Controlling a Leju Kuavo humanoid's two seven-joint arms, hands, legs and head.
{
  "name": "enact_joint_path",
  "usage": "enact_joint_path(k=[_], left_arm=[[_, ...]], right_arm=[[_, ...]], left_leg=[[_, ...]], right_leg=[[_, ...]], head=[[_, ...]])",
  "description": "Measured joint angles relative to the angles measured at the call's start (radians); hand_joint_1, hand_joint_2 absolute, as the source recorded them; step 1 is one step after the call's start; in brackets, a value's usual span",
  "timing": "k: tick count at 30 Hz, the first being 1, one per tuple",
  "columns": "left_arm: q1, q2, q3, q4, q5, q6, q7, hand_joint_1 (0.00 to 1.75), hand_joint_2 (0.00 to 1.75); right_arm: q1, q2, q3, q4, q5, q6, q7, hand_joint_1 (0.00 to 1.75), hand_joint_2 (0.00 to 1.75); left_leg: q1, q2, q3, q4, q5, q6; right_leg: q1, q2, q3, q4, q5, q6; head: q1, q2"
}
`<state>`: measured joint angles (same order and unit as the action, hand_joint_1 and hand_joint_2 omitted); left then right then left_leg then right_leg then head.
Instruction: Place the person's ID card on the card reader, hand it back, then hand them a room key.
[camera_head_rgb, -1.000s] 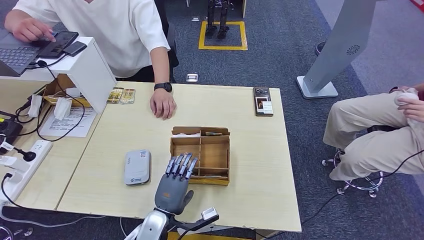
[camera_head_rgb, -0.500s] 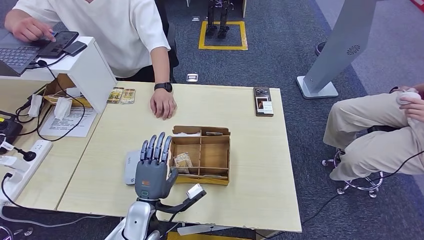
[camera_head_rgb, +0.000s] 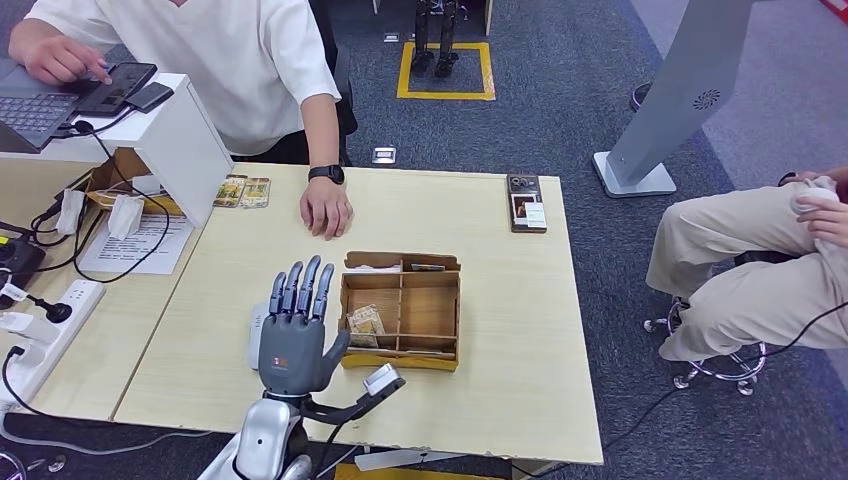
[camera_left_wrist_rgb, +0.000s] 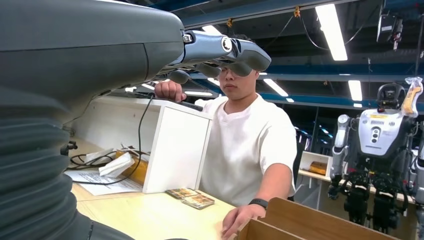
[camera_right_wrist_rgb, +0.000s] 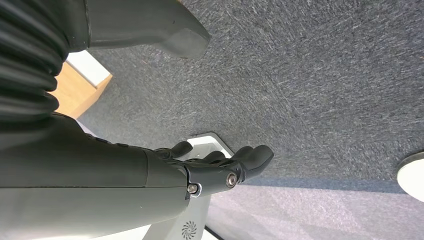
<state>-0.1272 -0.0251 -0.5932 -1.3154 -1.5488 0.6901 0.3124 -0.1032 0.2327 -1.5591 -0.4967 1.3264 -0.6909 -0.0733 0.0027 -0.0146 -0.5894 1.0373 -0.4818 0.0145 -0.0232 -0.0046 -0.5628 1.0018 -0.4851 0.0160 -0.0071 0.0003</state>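
My left hand (camera_head_rgb: 293, 335) hangs flat over the table with its fingers (camera_left_wrist_rgb: 227, 55) stretched out and apart, holding nothing. It covers most of the grey card reader (camera_head_rgb: 255, 335), of which a sliver shows at its left. Just to its right stands the wooden compartment box (camera_head_rgb: 402, 310), with a patterned card (camera_head_rgb: 365, 321) in its near left compartment. Two patterned cards (camera_head_rgb: 243, 190) lie at the table's far edge beside the white stand, also the cards (camera_left_wrist_rgb: 191, 197). The person's hand (camera_head_rgb: 326, 210) rests on the table beyond the box. My right hand (camera_right_wrist_rgb: 220, 167) hangs over the carpet, empty, fingers loosely apart.
A phone (camera_head_rgb: 526, 203) lies at the far right of the table. A white stand (camera_head_rgb: 180, 140) with a laptop, cables and a power strip (camera_head_rgb: 40, 330) fills the left. A seated person's legs (camera_head_rgb: 745, 270) are off to the right.
My left hand has moved left, from over the box's near left compartment to over the card reader. The patterned card in that compartment now shows.
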Motion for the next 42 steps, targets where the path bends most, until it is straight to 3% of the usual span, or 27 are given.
enact_joint_path(k=[13,16,20,31,36,42], left_arm=[[0.001,0.009,0.000,0.018,0.000,0.000,-0.003,0.00,1.75],[0.027,-0.013,0.025,-0.006,0.016,0.000,-0.126,0.00,1.75],[0.078,-0.085,0.137,-0.066,0.065,0.000,-0.345,0.00,1.75],[0.136,-0.232,0.378,-0.133,0.140,0.001,-0.613,0.00,1.75],[0.146,-0.248,0.431,-0.138,0.110,0.001,-0.625,0.00,1.75],[0.144,-0.237,0.429,-0.129,0.021,0.001,-0.472,0.00,1.75]], right_arm=[[0.000,0.000,0.000,0.000,0.000,0.000,-0.002,0.00,1.75],[0.000,0.000,0.000,0.000,-0.001,0.000,0.000,0.00,1.75],[0.001,0.000,0.000,-0.003,-0.004,0.000,0.001,0.00,1.75],[0.001,0.001,0.000,-0.009,-0.007,0.000,0.010,0.00,1.75],[0.001,0.002,0.000,-0.012,-0.008,0.000,0.010,0.00,1.75],[0.000,0.002,0.000,-0.011,-0.011,0.000,0.000,0.00,1.75]], left_leg=[[0.000,0.000,0.000,0.000,0.000,0.000],[0.000,0.000,0.000,0.000,0.000,0.000],[0.000,0.000,0.000,0.000,0.000,0.000],[0.000,0.000,0.000,0.000,0.000,0.000],[0.000,0.000,0.000,0.000,0.000,0.000],[0.000,0.000,0.000,0.000,0.000,0.000]], right_leg=[[0.000,0.000,0.000,0.000,0.000,0.000],[0.000,0.000,0.000,0.000,0.000,0.000],[0.000,0.000,0.000,0.000,0.000,0.000],[0.000,0.000,0.000,0.000,0.000,0.000],[0.000,0.000,0.000,0.000,0.000,0.000],[0.000,0.000,0.000,0.000,0.000,0.000]], head=[[0.000,0.000],[0.000,0.000],[0.000,0.000],[0.000,0.000],[0.000,0.000],[0.000,0.000]])
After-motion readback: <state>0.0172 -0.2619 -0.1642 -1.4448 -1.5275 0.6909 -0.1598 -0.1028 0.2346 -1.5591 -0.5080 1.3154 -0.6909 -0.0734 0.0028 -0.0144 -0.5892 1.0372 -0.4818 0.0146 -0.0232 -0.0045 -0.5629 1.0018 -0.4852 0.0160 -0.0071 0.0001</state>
